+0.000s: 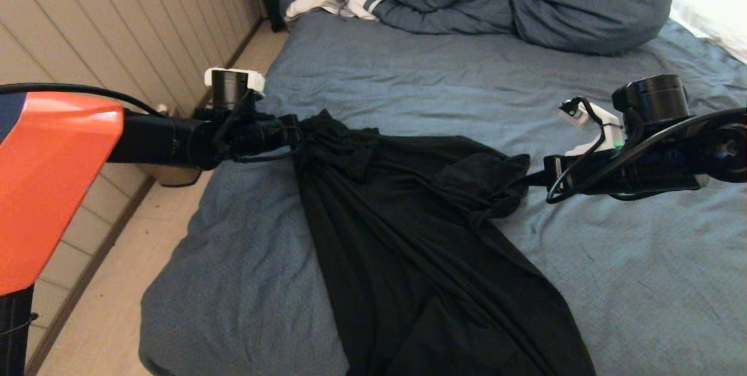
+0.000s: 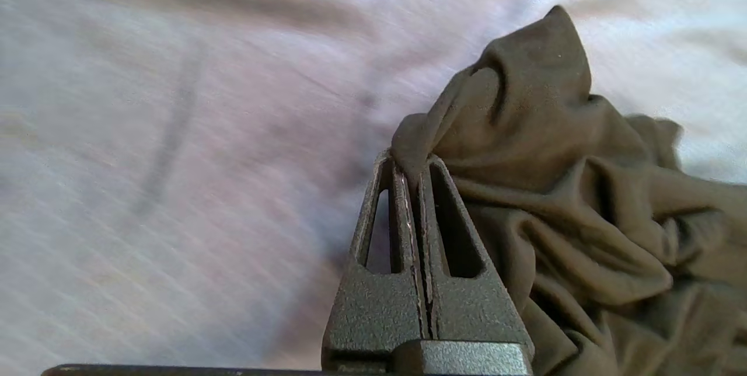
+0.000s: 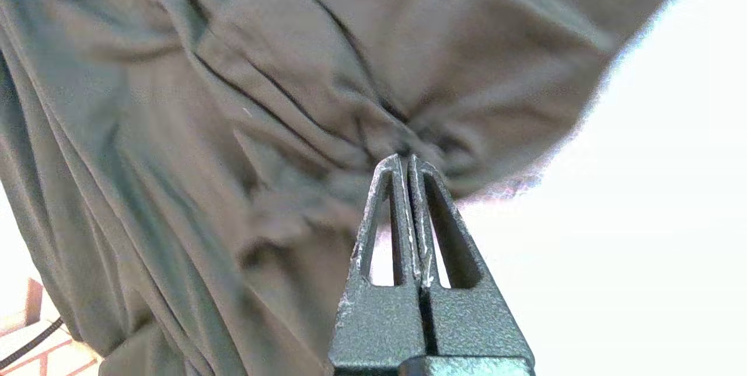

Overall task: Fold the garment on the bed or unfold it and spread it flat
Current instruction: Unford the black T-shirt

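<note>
I've got both grippers pinching the garment (image 1: pixel 408 230) — left gripper (image 2: pixel 413 166) and right gripper (image 3: pixel 404 160) each clamped on bunched cloth. It lies bunched between them on the bed (image 1: pixel 613 259) (plain black side showing).

Dim, soft light in the head view; left wrist view motion-blurred, right wrist view overexposed white.

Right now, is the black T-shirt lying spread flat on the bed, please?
No. The T-shirt lies bunched between left gripper and right gripper.
</note>
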